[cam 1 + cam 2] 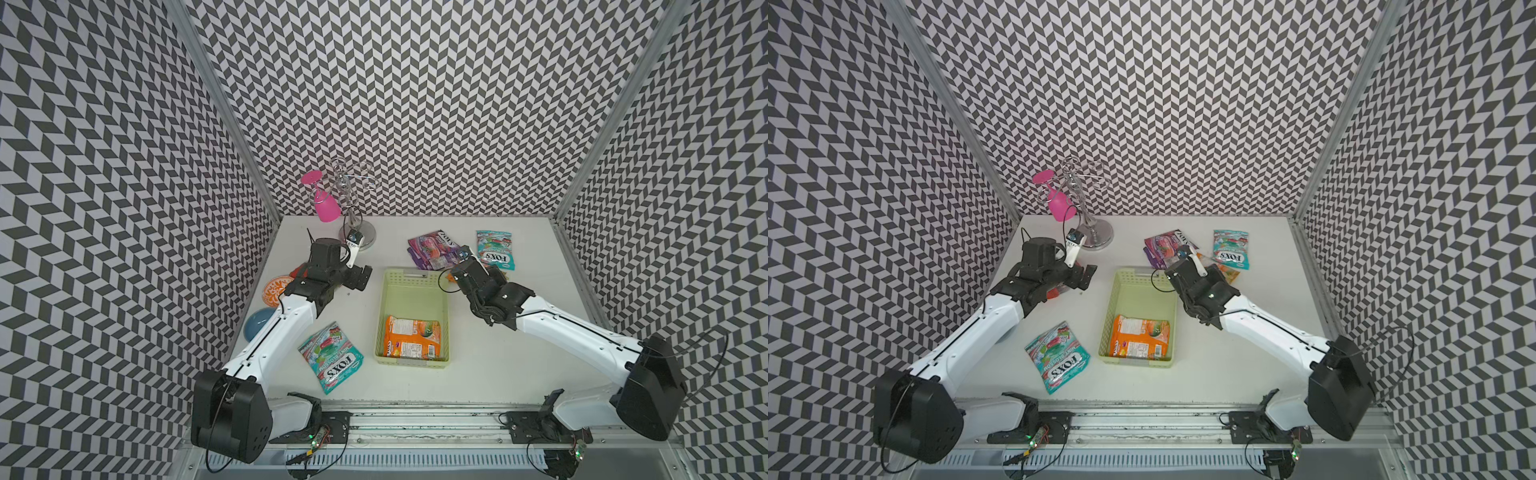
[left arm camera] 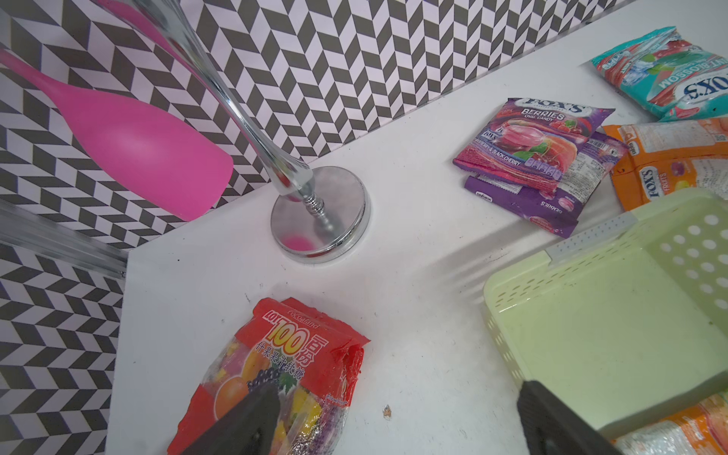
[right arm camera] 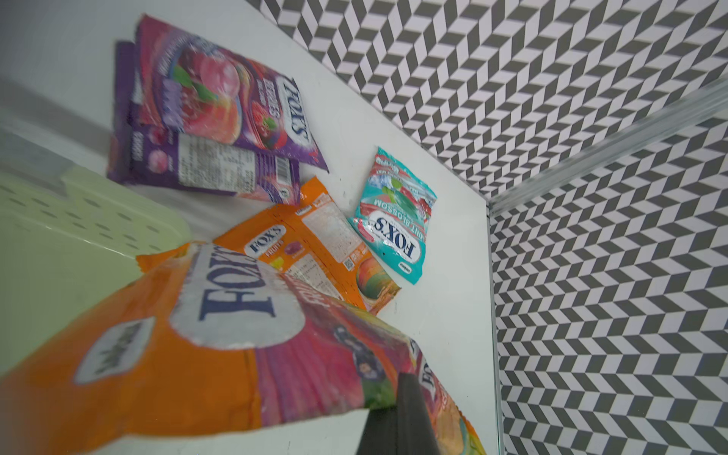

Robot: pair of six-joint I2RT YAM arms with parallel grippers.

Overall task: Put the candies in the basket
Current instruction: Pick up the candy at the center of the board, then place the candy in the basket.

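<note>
The pale green basket (image 1: 442, 291) stands mid-table with one orange candy bag (image 1: 411, 337) lying in it. My right gripper (image 3: 394, 394) hovers by the basket's far right corner, shut on another orange FOX'S bag (image 3: 197, 323). Behind it on the table lie two purple bags (image 1: 432, 249), a teal bag (image 1: 493, 249) and a further orange bag (image 3: 315, 244). My left gripper (image 2: 398, 394) is open left of the basket, one finger (image 2: 252, 417) over a red candy bag (image 2: 283, 362) that it does not touch. A second teal bag (image 1: 330, 357) lies front left.
A chrome glass rack (image 1: 357, 237) holding a pink glass (image 1: 324, 203) stands at the back left. An orange-and-white bowl (image 1: 274, 289) and a blue dish (image 1: 257, 322) sit by the left wall under my left arm. Patterned walls close in three sides.
</note>
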